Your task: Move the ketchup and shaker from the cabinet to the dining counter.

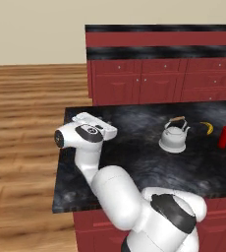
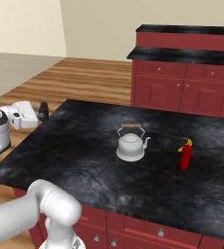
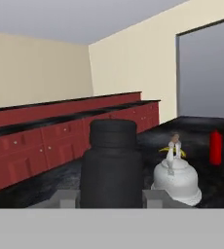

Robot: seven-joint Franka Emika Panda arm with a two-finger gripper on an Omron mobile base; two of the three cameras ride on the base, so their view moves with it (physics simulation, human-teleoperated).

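At the left edge of the table (image 2: 75,160), the shaker (image 2: 44,111) is held upright between the narrowed fingers of the hand (image 2: 36,115), kept level so it can be stood down without tipping. Across the dark stone top, the ketchup (image 2: 185,156) is already stood upright, just beside a banana (image 1: 207,127) and near a kettle (image 2: 130,144). Setting the shaker down is judged the remaining step.

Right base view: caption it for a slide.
Shaker held in the gripper at the dining counter's edge; ketchup stands by the kettle.
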